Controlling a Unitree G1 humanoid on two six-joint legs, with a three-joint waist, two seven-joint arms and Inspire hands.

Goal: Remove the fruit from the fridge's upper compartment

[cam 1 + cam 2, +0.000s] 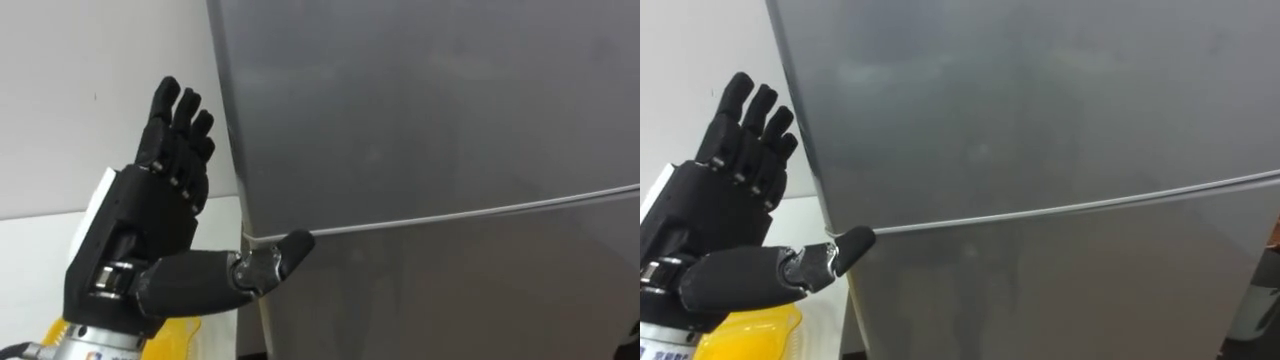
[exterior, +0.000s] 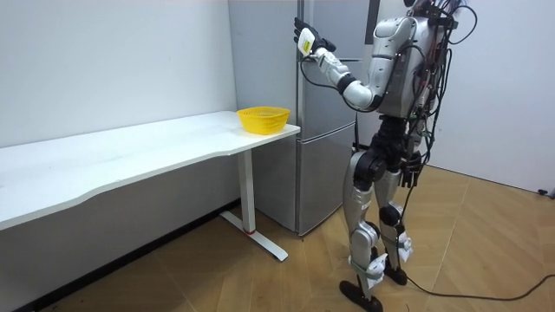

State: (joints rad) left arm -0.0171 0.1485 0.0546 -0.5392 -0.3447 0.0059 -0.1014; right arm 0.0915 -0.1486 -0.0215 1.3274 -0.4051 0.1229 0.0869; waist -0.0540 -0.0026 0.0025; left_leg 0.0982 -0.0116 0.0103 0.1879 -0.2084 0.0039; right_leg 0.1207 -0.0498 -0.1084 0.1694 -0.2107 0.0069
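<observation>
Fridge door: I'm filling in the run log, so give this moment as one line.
left hand: open, thumb at door seam | fridge: closed | yellow bowl: on table

fridge door shut ahead, wall left

The fridge runs off the top, right and bottom edges of both eye views. Its doors are shut, so the inside is hidden. At lower left the left hand is cut at the wrist by the bottom edge. Whether its thumb tip touches the fridge at the seam between the doors cannot be told. The hand covers part of the yellow bowl. In the room view the upper edge cuts the fridge's top, and the desk runs out at the left edge.
</observation>
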